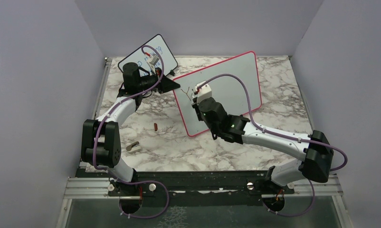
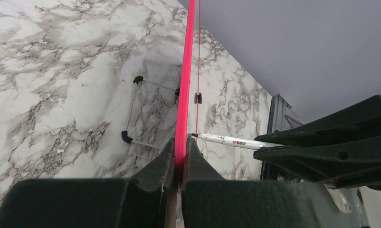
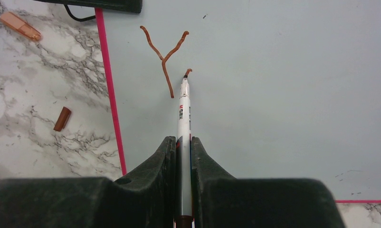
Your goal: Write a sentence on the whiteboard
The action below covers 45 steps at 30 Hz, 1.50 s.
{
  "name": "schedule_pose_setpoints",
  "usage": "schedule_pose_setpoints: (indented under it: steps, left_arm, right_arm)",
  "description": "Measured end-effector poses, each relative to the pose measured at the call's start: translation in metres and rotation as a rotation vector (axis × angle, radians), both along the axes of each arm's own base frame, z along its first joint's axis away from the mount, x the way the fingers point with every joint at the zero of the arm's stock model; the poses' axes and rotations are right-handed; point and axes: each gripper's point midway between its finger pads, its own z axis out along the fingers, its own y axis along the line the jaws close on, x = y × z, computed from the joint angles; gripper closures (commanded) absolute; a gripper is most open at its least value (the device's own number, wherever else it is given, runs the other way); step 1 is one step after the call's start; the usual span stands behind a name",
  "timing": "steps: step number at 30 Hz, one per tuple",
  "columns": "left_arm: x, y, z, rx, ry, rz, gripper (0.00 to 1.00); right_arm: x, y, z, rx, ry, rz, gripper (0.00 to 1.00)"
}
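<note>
Whiteboard (image 1: 236, 80): L claw (image 2: 180, 142) clamps edge, R claw (image 3: 183, 140) marker (image 3: 184, 109).

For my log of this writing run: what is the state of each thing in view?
whiteboard: propped up, frame clamped
sentence: just begun, only a "Y" and a short stroke
marker: uncapped, tip on the whiteboard
brown cap: off, lying on the table
left gripper: shut on the whiteboard frame
right gripper: shut on the marker
black-framed board: standing, blue writing
</note>
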Motion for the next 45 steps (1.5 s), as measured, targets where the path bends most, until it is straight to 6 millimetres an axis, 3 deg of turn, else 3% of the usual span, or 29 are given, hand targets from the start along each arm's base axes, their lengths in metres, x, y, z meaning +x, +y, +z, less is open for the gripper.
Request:
schedule_pose_setpoints:
  steps: [21, 45]
  left_arm:
    - [0.000, 0.000, 0.000, 0.000, 0.000, 0.001, 1.00]
    - [0.000, 0.000, 0.000, 0.000, 0.000, 0.000, 1.00]
  right_arm:
    - [-0.006, -0.006, -0.011, -0.031, 0.045, -0.002, 0.99]
    - [-0.002, -0.015, -0.009, -0.043, 0.028, -0.051, 0.99]
